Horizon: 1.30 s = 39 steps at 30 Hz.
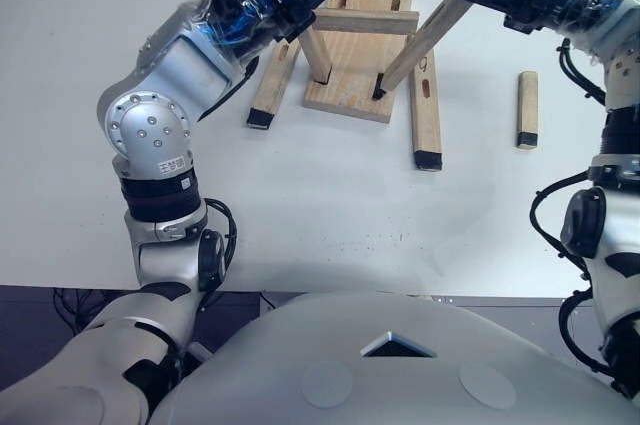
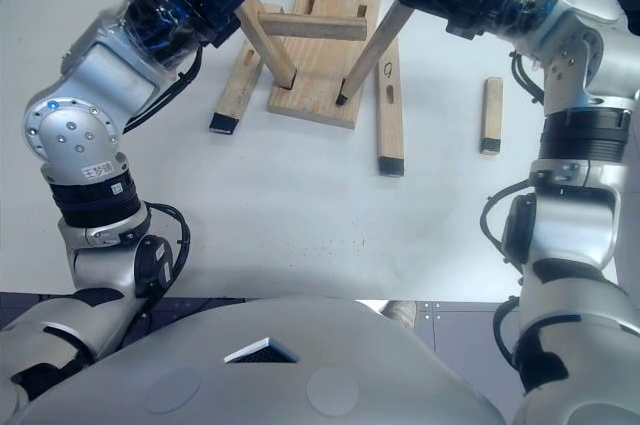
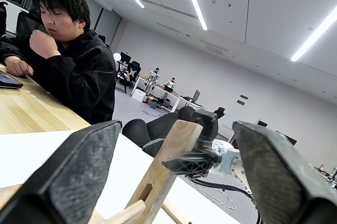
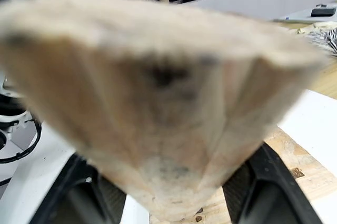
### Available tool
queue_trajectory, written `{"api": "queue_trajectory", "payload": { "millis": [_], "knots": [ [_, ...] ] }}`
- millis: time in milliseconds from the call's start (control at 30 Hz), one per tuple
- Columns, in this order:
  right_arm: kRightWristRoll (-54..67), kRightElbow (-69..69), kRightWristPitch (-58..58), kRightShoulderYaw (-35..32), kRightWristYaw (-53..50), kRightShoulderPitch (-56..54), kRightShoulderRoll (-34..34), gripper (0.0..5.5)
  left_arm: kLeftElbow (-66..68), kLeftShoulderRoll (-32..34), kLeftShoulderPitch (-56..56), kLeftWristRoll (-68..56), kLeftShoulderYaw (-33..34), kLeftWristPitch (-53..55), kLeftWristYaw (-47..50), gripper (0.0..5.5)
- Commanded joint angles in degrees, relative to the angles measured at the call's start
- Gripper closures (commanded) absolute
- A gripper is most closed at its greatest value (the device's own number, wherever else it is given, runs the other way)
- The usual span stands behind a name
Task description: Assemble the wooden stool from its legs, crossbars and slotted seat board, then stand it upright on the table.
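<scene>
Slotted seat board [image 1: 345, 95] lies flat; an upright leg [image 1: 318, 57] and a tilted leg [image 1: 425, 40] stand on it, a crossbar [image 1: 365, 22] jutting from the upright one. A loose leg [image 1: 273, 85] lies at its 9 o'clock, a second loose leg [image 1: 426, 110] at 4; a short crossbar [image 1: 527, 110] at 3.

The flat, slotted seat board of pale wood [image 1: 350, 95] looks bare and unvarnished, matt, with faint grain. The long tilted wooden leg [image 1: 425, 40] is the same raw, dull wood, and its foot is capped in matt black. The white table top [image 1: 330, 195] is smooth and matt. On the left gripper [image 3: 178, 139], the black pads [image 3: 79, 176] look finely grained, rubbery and dull.
</scene>
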Motion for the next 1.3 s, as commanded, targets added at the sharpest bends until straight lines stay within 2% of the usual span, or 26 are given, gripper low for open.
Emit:
{"api": "queue_trajectory", "payload": {
  "millis": [33,567,933,1167,1300],
  "knots": [
    [-2.7,-0.4,0.6,1.5,-0.9,-0.4,-1.7,3.46,-1.1,-0.1,0.6,-0.3,0.3,0.2,0.5,1.63],
    [-3.3,-0.3,-1.6,0.8,-1.1,-2.7,-2.3,3.46,-1.4,-0.9,1.2,-0.5,0.3,0.3,1.3,1.63],
    [0.7,1.7,5.3,-3.9,-2.7,-5.9,-2.0,3.46,-0.7,-0.8,0.9,-0.3,0.1,0.2,0.8,1.63],
    [-4.8,0.6,-1.3,0.3,-0.8,-2.5,-1.5,3.46,-0.5,-0.8,0.8,-0.1,-0.1,0.1,0.5,1.63],
    [-4.2,2.3,-1.4,-0.1,-1.2,-1.9,-0.6,3.46,-0.4,-0.9,0.8,-0.1,0.0,0.0,0.6,1.63]
  ]
}}
